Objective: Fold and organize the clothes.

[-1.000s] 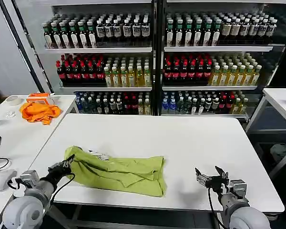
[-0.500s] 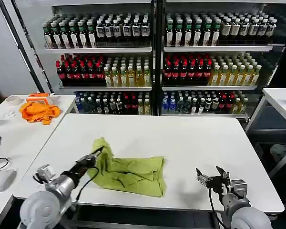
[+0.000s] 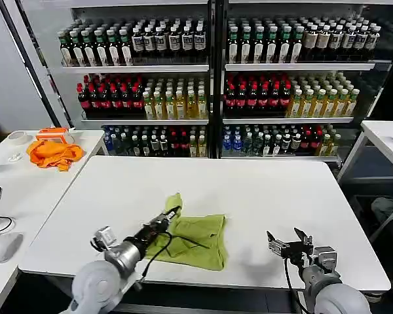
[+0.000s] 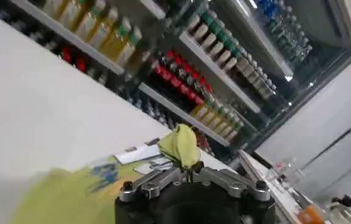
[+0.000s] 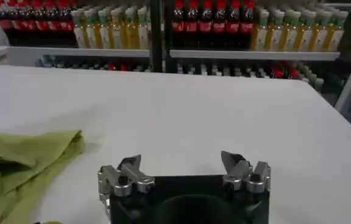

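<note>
Lime-green short-sleeved T-shirt [image 3: 195,237] of thin soft fabric lies crumpled near the front edge of the white rectangular table [image 3: 249,190], a little left of its middle. Its left edge is lifted off the surface into a small peak, pinched in the left gripper [image 3: 172,212], whose fingers are closed tight on that fold. In the left wrist view the same tuft of cloth [image 4: 180,145] sticks up from between the closed fingers, with more of the shirt hanging blurred below. The rest of the garment spreads flat to the right of that claw. The right gripper [image 3: 287,243] hovers over the near right part of the table, well apart from the shirt, its fingers spread wide and empty [image 5: 181,173]. A crumpled bright orange cloth [image 3: 53,153] lies on a separate white table far to the left. Behind stand glass-fronted shelves of bottled drinks [image 3: 209,78].
</note>
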Tool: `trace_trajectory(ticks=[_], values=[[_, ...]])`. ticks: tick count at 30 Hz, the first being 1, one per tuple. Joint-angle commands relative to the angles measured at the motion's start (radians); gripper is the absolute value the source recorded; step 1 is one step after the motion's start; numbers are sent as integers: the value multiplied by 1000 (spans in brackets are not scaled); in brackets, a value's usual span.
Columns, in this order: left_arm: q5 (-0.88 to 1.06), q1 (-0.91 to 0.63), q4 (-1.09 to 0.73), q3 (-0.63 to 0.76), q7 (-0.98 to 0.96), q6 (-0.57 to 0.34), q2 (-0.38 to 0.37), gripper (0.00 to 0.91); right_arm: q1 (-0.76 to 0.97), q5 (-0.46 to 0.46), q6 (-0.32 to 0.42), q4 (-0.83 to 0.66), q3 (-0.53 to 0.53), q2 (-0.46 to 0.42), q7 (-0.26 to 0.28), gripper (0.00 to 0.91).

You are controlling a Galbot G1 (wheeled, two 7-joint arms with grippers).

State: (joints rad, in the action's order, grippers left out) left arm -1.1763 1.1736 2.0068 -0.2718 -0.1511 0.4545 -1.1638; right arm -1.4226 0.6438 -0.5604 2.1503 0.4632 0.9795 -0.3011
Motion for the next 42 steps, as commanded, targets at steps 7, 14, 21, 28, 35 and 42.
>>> trace_trajectory(ticks=[7,14,21,28,35,42], values=[[73,-45,-89,133,20,16,-95,907,-5,-2,0,0,2,2,-1,907],[61,-6,-21,103,24,18,-78,907,0,-4,0,-4,-4,7,-1,907],[48,39,38,0,10,12,-31,907,17,-9,0,-15,-19,22,-1,907],[194,63,-54,-115,-20,17,56,907,26,-12,0,-21,-27,30,0,907],[239,98,-102,-128,-13,15,70,907,26,-12,0,-20,-18,28,0,907],[282,86,-151,-89,-2,18,22,907,19,-15,-1,-15,-15,32,-2,907]])
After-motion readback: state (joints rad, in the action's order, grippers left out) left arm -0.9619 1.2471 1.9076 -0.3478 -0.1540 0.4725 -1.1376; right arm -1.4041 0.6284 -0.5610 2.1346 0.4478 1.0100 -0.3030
